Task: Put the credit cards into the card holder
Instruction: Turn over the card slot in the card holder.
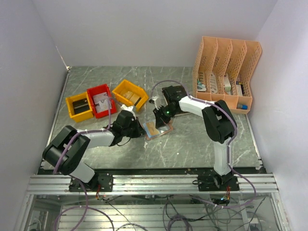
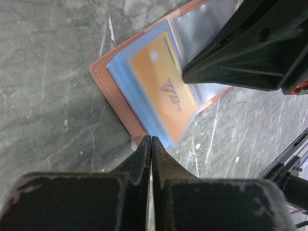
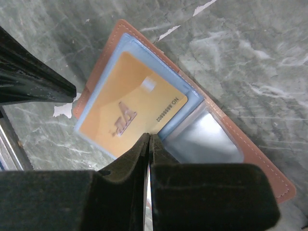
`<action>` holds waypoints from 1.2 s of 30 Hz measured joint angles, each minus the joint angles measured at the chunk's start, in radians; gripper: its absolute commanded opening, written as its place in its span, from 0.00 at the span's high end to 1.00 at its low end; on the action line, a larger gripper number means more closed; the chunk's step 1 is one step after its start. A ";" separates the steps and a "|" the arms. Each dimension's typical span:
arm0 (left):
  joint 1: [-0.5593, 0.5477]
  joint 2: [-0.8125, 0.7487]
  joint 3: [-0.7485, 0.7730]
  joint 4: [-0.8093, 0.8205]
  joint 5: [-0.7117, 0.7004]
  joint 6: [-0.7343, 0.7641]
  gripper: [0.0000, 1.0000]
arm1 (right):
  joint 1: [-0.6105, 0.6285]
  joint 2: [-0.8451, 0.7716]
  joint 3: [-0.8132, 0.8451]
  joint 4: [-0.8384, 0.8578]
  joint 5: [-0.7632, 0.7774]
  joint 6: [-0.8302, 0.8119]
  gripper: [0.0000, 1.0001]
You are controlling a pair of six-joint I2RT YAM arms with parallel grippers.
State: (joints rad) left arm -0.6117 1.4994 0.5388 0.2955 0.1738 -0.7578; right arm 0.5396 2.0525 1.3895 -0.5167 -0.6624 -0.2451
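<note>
The card holder [image 1: 162,131] lies open on the table's middle, tan-brown with clear sleeves [image 3: 207,137]. An orange-gold credit card [image 3: 130,106] lies on its left half on top of a light blue card [image 2: 120,77]; both stick out past the holder's [image 2: 108,82] near edge. My left gripper [image 2: 151,139] is shut with nothing between its fingers, its tips at the holder's edge by the blue card's corner. Shut as well, my right gripper [image 3: 149,137] has its tips against the orange card's long edge. In the top view the left gripper [image 1: 142,131] and right gripper [image 1: 159,117] flank the holder.
Two yellow bins [image 1: 79,107] [image 1: 130,95] and a red bin [image 1: 101,100] stand at the back left. A peach slotted file rack [image 1: 226,72] stands at the back right.
</note>
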 measured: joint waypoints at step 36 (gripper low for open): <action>0.000 0.071 0.039 0.003 -0.009 0.010 0.93 | -0.001 0.055 0.049 -0.046 -0.007 0.010 0.98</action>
State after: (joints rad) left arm -0.6117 1.5707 0.5774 0.2989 0.1646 -0.7483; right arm 0.5388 2.1075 1.4384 -0.5629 -0.6697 -0.2352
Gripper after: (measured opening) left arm 0.076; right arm 0.018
